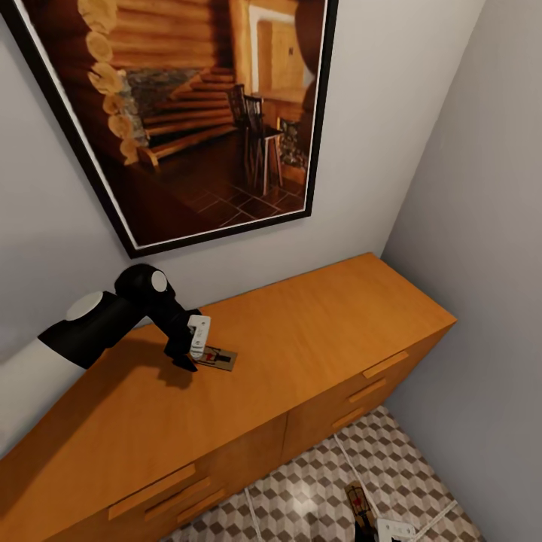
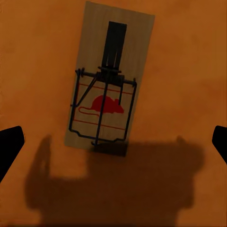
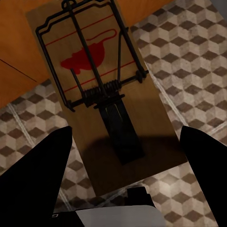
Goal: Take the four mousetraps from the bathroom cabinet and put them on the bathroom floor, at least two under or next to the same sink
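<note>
The left end effector (image 1: pixel 193 355) hovers over the flat top of the cabinet (image 1: pixel 316 331), nearer that top's back edge and toward its left half, with its fingers (image 2: pixel 9 144) spread wide and nothing between them. 1 mousetrap (image 1: pixel 217 357) lies flat on the cabinet top just beside it; in the left wrist view this trap (image 2: pixel 108 85) sits between the open fingers but ahead of them, and turned at a slant to the line they would close along. The risk here, as I judge it, is a skewed pinch: closing on a thin flat board from that angle could catch a corner, skid it toward the front edge, or snag the wire bar.

Farther right, low over the bathroom floor (image 1: pixel 316 489), the right end effector (image 1: pixel 376 527) shows at the lower edge of the head view. In the right wrist view its fingers (image 3: pixel 33 179) flank a 2nd mousetrap (image 3: pixel 106 94); I cannot tell whether they grip it or it lies loose. Letting go from a height could make it bounce or flip on the tiles.

No brand or readable writing shows; each trap bears only a red mouse silhouette with red lines.
</note>
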Available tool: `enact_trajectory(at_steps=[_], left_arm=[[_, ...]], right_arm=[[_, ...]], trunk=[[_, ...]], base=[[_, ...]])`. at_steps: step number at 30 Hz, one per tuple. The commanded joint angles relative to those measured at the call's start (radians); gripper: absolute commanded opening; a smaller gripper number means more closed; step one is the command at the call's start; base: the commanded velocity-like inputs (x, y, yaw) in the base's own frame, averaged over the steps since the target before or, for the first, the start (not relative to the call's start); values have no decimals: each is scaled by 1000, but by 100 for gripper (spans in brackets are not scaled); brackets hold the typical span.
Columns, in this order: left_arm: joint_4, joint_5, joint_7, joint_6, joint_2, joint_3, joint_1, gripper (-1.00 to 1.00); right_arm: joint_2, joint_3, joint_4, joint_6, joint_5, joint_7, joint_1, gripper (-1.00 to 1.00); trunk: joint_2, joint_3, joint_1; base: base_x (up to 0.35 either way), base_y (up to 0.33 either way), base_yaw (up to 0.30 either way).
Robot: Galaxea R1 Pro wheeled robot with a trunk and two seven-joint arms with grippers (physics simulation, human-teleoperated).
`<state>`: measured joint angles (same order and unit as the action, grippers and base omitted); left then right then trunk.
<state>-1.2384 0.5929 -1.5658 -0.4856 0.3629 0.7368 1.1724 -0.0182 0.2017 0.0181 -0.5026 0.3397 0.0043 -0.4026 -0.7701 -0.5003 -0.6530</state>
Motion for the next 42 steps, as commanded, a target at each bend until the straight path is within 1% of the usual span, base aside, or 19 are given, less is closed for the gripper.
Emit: enact_trajectory(at_steps=[1, 5, 6, 7, 8, 10, 11, 14, 15, 17, 19, 20, 23, 24, 28, 30, 42], left_arm=[[-2, 11, -5, -11, 0, -4, 1, 100], [-1, 19, -5, -11, -2, -27, 1, 100], [-1, 23, -5, -11, -6, -42, 2, 100], [-1, 25, -5, -11, -8, -49, 1, 100], [0, 31, -5, -11, -13, -60, 2, 100], [0, 40, -5, -11, -17, -68, 2, 100], [1, 50, -5, -11, -21, -73, 2, 100], [2, 70, -5, -12, -25, -77, 2, 100], [3, 83, -5, -12, -29, -79, 2, 100], [4, 95, -5, -12, -37, -80, 2, 100], [8, 106, -5, -13, -46, -81, 1, 100], [16, 115, -5, -13, -57, -81, 1, 100], [32, 126, -5, -13, -72, -81, 2, 100], [42, 133, -5, -13, -82, -81, 1, 100], [59, 142, -5, -12, -100, -80, 1, 100], [62, 143, -5, -12, -104, -79, 1, 100], [68, 146, -5, -11, -110, -77, 2, 100]], right_arm=[[0, 8, -1, -4, 10, 0, -1, -100], [0, 8, -1, -4, 10, 0, -1, -100], [0, 8, -1, -4, 10, 0, -1, -100], [0, 8, -1, -4, 10, 0, -1, -100], [0, 8, -1, -4, 10, 0, -1, -100], [0, 8, -1, -4, 10, 0, -1, -100], [0, 8, -1, -4, 10, 0, -1, -100], [0, 8, -1, -4, 10, 0, -1, -100], [0, 8, -1, -4, 10, 0, -1, -100], [0, 8, -1, -4, 10, 0, -1, -100], [0, 8, -1, -4, 10, 0, -1, -100], [0, 8, -1, -4, 10, 0, -1, -100], [0, 8, -1, -4, 10, 0, -1, -100], [0, 8, -1, -4, 10, 0, -1, -100], [0, 8, -1, -4, 10, 0, -1, -100], [0, 8, -1, -4, 10, 0, -1, -100], [0, 8, -1, -4, 10, 0, -1, -100]], trunk=[[-1, -1, 0], [-1, -1, 0], [-1, -1, 0], [-1, -1, 0], [-1, -1, 0], [-1, -1, 0], [-1, -1, 0], [-1, -1, 0], [-1, -1, 0], [-1, -1, 0], [-1, -1, 0], [-1, -1, 0], [-1, -1, 0], [-1, -1, 0], [-1, -1, 0], [-1, -1, 0], [-1, -1, 0]], base=[[0, 0, 0], [0, 0, 0], [0, 0, 0], [0, 0, 0], [0, 0, 0], [0, 0, 0], [0, 0, 0], [0, 0, 0], [0, 0, 0], [0, 0, 0], [0, 0, 0], [0, 0, 0], [0, 0, 0], [0, 0, 0], [0, 0, 0], [0, 0, 0], [0, 0, 0]])
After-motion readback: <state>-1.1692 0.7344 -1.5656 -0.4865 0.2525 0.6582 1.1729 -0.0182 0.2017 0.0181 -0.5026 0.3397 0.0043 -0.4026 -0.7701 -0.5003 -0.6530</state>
